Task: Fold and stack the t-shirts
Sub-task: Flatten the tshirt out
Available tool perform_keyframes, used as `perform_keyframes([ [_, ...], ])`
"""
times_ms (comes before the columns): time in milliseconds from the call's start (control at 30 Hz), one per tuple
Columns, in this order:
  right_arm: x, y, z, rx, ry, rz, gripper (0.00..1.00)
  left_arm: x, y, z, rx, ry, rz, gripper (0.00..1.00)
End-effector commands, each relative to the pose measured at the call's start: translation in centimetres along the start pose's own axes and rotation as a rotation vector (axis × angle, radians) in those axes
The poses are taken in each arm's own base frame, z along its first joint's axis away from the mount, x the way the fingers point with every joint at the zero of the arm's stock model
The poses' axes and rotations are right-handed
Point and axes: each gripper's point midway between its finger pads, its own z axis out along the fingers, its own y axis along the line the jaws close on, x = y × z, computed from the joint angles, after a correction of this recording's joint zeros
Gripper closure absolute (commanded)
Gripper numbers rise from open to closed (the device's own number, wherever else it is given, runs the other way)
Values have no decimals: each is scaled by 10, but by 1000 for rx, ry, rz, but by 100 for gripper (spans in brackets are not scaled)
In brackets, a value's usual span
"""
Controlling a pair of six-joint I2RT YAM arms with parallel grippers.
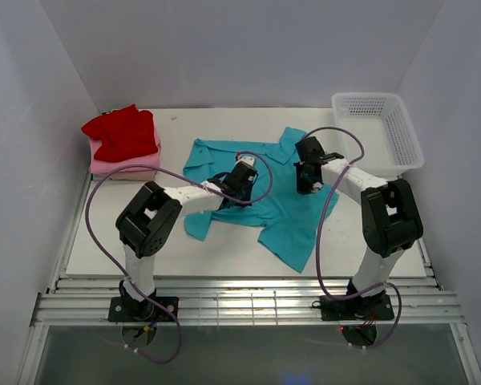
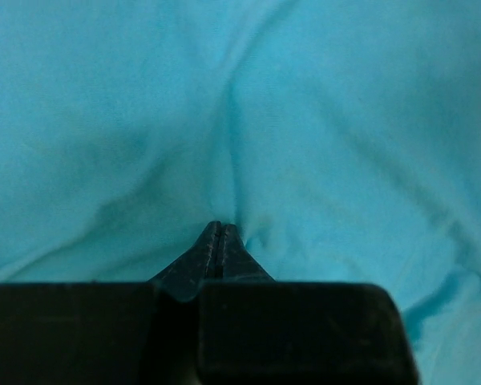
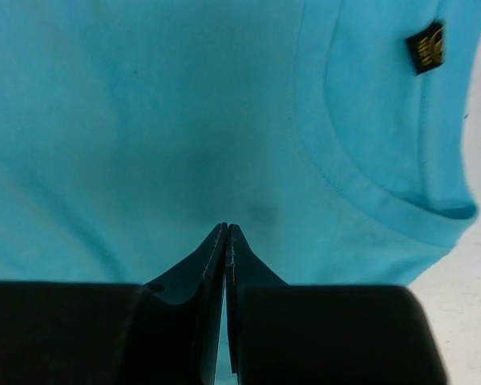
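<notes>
Teal shirt point(image 1: 284, 216) lies spread at the centre of the table point(image 1: 104, 249). Left gripper point(image 1: 237, 181), jaws together, pinches a fold at its 9 o'clock. Right gripper point(image 1: 307, 181) is clamped on cloth at 3 o'clock, near the collar. Red shirt point(image 1: 122, 132) tops the pink one point(image 1: 128, 164) at the table's 10 o'clock.

Soft matt knit cloth, lightly creased, stitched seams: teal collared shirt point(image 1: 293, 220). Matt rumpled cloth: red shirt point(image 1: 122, 132). White plastic, slight sheen, open mesh: basket point(image 1: 406, 138). Black matt plastic, hard-looking: right gripper point(image 3: 226, 231).
</notes>
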Motion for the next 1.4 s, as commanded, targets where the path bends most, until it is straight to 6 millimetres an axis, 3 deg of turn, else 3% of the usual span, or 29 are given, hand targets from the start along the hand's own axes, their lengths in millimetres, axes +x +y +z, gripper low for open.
perform_keyframes([
  [0, 18, 11, 2, -46, 47, 66, 92, 77, -12, -11, -9, 176, 26, 100],
  [33, 30, 7, 5, -29, 67, 65, 92, 95, -17, -15, -14, 198, 31, 100],
  [233, 64, -7, 12, 43, 117, 81, 92, 151, -24, -32, -65, 257, 29, 100],
  [333, 77, -14, 11, 87, 143, 101, 92, 170, -16, -42, -100, 284, 26, 100],
  [467, 92, -30, 2, 167, 153, 133, 92, 176, -3, -58, -154, 265, -16, 100],
  [733, 107, -55, -22, 288, 156, 151, 92, 151, 20, -84, -262, 184, -23, 100],
  [867, 101, -57, -27, 297, 137, 150, 92, 141, 28, -88, -317, 145, -29, 100],
  [967, 90, -59, -31, 305, 97, 153, 92, 120, 32, -107, -334, 60, -87, 100],
  [1000, 87, -59, -33, 306, 87, 152, 92, 98, 34, -122, -325, -25, -126, 100],
  [1100, 78, -57, -37, 292, 64, 150, 92, 67, 53, -151, -355, -188, -211, 100],
  [1167, 74, -56, -40, 285, 51, 154, 92, 63, 70, -159, -397, -228, -244, 100],
  [1233, 74, -56, -41, 285, 49, 152, 92, 52, 88, -165, -440, -276, -285, 91],
  [1300, 74, -57, -42, 286, 44, 154, 92, 47, 105, -166, -487, -301, -294, 68],
  [1367, 74, -57, -42, 282, 39, 157, 92, 36, 113, -162, -492, -331, -311, 62],
])
